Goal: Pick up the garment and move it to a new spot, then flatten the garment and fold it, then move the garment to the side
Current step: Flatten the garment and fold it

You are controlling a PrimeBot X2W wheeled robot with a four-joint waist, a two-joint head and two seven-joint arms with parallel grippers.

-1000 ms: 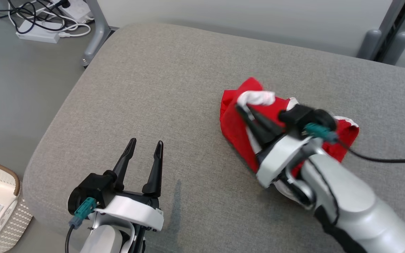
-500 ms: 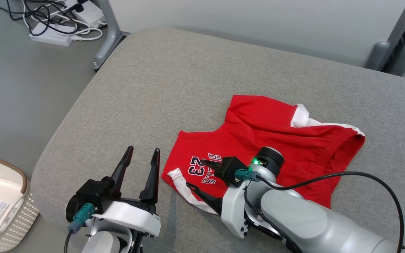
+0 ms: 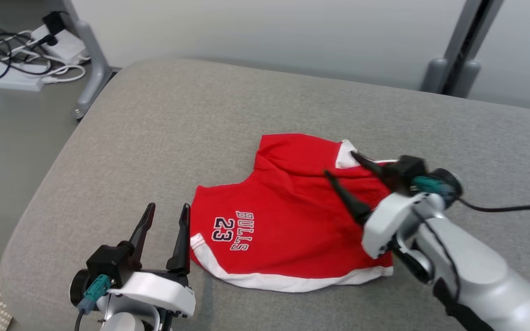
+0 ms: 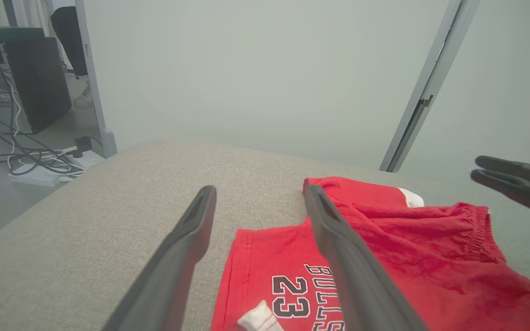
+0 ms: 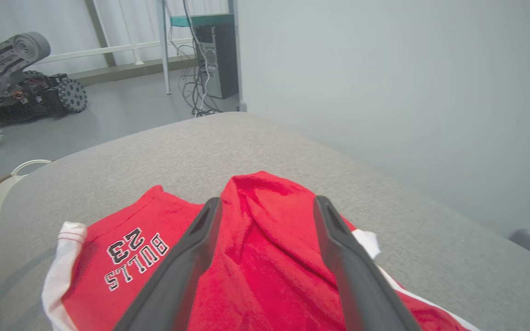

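Currently the rumpled red jersey shorts [image 3: 288, 220] lie centre-right on the grey fabric cushion [image 3: 177, 128]. The right gripper [image 3: 340, 164], fingers apart, hovers over their far side. The left gripper [image 3: 167, 208], also apart, sits near-left. Pinching one layer could bunch the folds tighter.

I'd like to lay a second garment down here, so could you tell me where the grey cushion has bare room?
The widest bare patch of the grey cushion lies between the red garment and the cushion's left and far edges. The near side is crowded: the left gripper stands beside the garment's hem, the right gripper hovers over its right half.
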